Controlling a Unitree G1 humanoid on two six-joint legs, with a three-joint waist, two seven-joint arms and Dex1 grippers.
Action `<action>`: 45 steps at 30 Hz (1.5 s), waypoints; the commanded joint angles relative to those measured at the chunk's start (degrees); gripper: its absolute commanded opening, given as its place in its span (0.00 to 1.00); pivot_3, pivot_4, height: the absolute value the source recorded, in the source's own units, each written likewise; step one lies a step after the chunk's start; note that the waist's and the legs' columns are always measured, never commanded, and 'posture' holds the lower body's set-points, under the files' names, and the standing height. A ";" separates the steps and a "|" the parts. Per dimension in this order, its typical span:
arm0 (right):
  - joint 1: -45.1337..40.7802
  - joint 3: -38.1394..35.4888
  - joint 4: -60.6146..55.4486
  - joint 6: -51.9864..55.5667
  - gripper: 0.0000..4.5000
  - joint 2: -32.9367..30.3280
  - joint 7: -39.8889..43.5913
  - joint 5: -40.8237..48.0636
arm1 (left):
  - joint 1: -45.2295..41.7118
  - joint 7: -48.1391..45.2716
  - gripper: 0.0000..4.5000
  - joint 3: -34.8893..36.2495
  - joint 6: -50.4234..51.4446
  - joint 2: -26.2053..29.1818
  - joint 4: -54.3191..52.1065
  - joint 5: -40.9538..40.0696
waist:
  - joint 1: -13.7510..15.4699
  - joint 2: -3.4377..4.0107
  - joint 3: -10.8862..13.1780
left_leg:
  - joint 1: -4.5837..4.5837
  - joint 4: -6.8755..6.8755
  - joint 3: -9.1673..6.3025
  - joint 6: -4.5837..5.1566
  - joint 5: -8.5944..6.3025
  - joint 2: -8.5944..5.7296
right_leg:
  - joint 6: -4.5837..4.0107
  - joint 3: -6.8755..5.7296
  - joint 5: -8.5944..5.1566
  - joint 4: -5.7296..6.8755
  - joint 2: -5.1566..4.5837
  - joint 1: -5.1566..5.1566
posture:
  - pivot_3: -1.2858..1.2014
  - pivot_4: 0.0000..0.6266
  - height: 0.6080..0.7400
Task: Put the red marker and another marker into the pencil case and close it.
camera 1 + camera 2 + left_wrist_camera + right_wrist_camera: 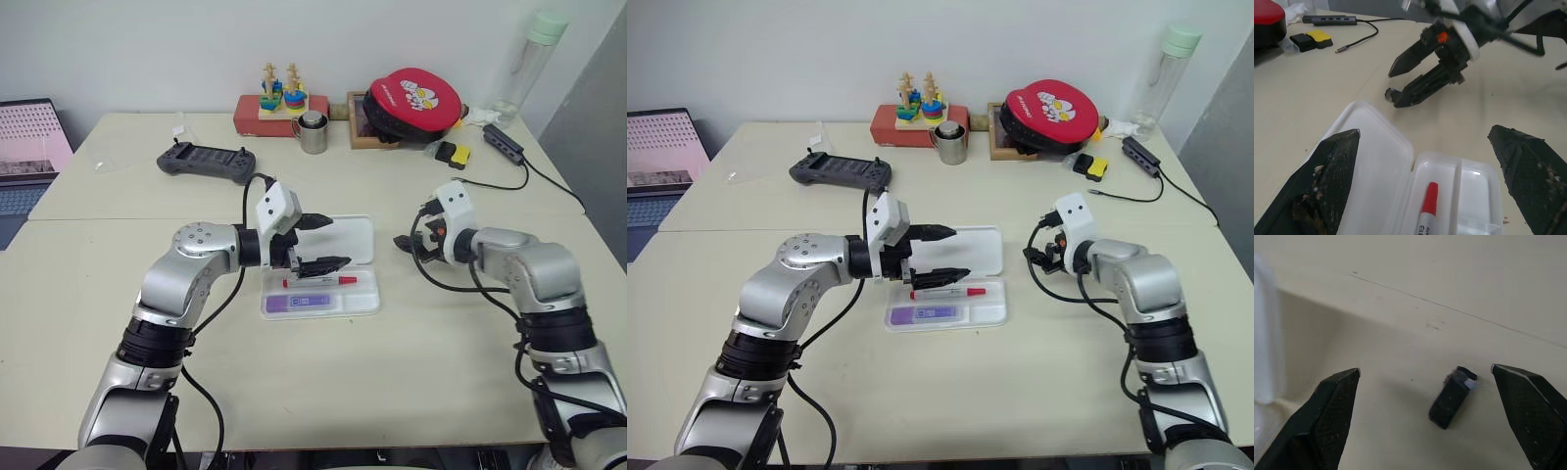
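Both markers lie in the pencil case (364,294) – lid open flat. Left tool (321,242) hovers released above it, right tool (407,245) released; a clumsy lid flip could shove the case.

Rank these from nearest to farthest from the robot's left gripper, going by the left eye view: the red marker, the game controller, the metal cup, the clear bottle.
From the left gripper:
1. Red marker, just below it in the open pencil case.
2. Game controller, back left on the table.
3. Metal cup, farther back, near the middle.
4. Clear bottle, far back right corner.
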 commanded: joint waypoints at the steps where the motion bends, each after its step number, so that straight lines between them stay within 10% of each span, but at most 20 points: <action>1: -0.81 -0.75 1.09 -0.97 1.00 0.72 -3.41 -2.92 | -1.89 0.75 1.00 -0.74 -2.07 -1.08 0.49 1.03 | 0.01 0.00 0.00 | -0.01 0.00 0.00 0.00 0.00 -0.01 | 0.00 0.00 0.00 0.00 0.00 -0.01 | 0.52 0.24 1.00; 19: -0.98 -0.87 -0.67 -3.00 0.06 0.88 -0.39 -4.04 | -3.45 1.12 1.00 -1.08 -4.73 -3.09 2.68 2.81 | -0.10 0.02 -0.01 | -0.01 0.01 -0.01 0.00 0.00 -0.03 | 0.00 0.02 0.00 0.01 0.00 -0.01 | 0.52 0.24 1.00; 29: 6.06 1.86 -22.80 -13.51 0.06 -18.56 39.47 13.35 | 5.51 -11.39 1.00 3.02 -4.02 11.58 -5.90 -2.50 | -0.05 0.05 0.01 | -0.06 -0.05 -0.07 0.00 0.00 0.02 | 0.00 -0.05 0.00 -0.07 0.03 -0.05 | 0.52 0.24 1.00; 45: 3.33 20.95 -15.40 -21.14 0.06 -16.09 42.77 1.28 | 11.09 -14.27 1.00 1.49 -3.90 16.96 -11.05 -2.77 | 0.20 0.03 0.02 | -0.06 0.01 -0.09 0.01 0.00 0.02 | 0.02 -0.08 0.01 -0.16 0.03 0.06 | 0.52 0.24 1.00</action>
